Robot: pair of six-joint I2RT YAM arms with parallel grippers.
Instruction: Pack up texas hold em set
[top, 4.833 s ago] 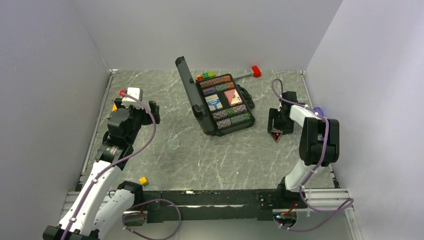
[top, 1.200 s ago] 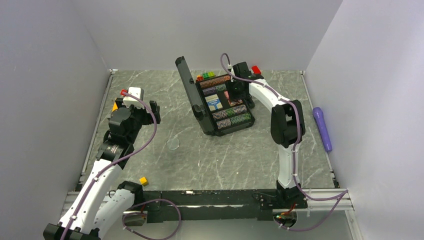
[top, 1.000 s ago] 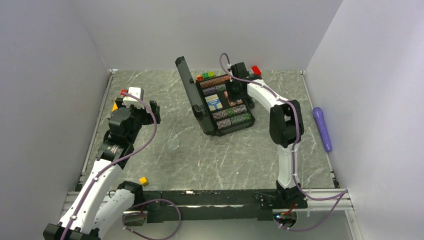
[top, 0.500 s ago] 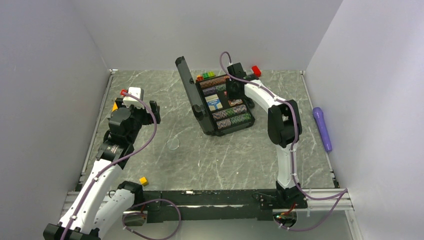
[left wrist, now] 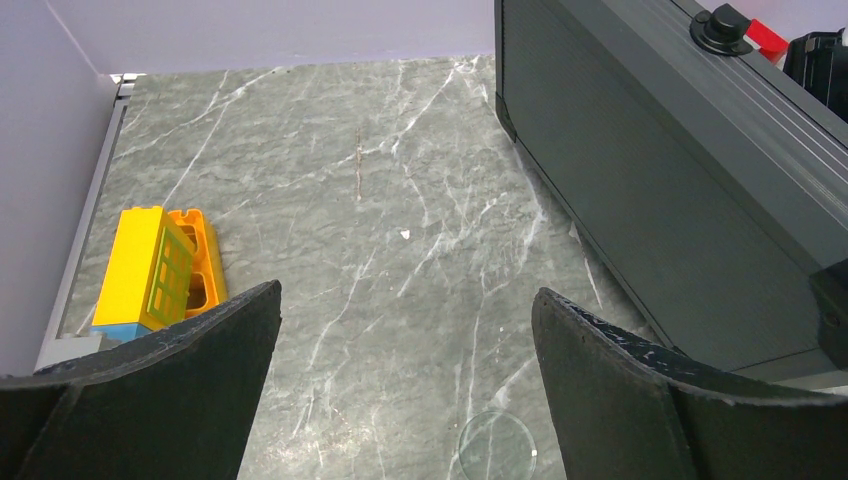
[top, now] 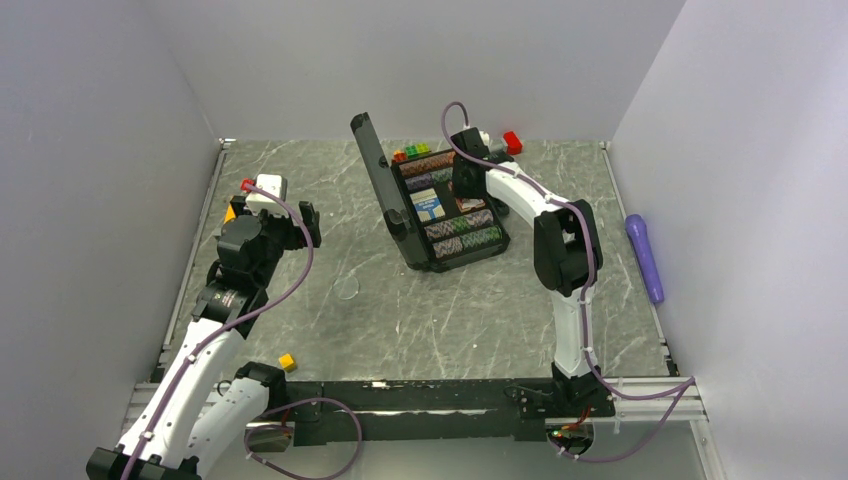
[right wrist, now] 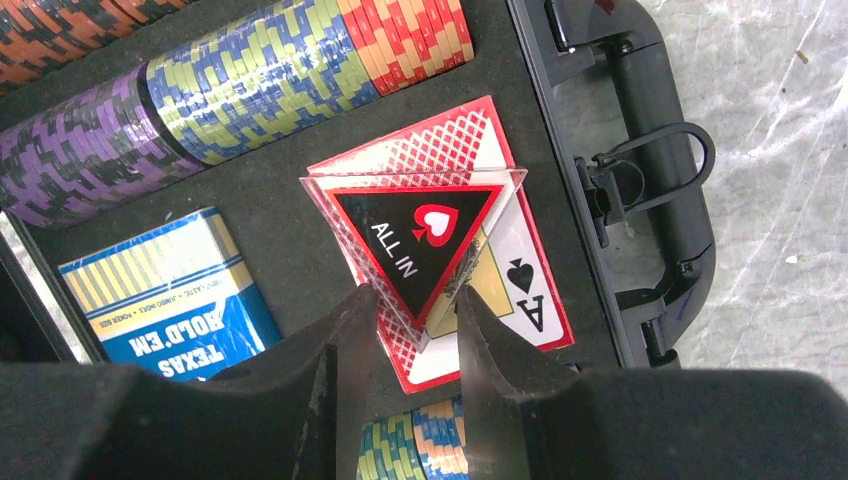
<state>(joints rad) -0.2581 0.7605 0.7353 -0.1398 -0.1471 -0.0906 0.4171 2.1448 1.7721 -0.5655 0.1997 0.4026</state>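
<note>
Top external: briefcase [top: 376, 166] on grey marbled table [top: 430, 320], pale walls [top: 450, 60]

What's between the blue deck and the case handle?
The red deck, with the All In marker pinched over it by the right gripper; seen in the right wrist view.

Bright, even overhead light; soft shadows; wrist views sharp

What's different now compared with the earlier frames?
The right hand took the ALL IN marker from the table on the right and carried it to the open case, now over the pink deck. The left hand stayed open and still; case and chips unchanged.
</note>
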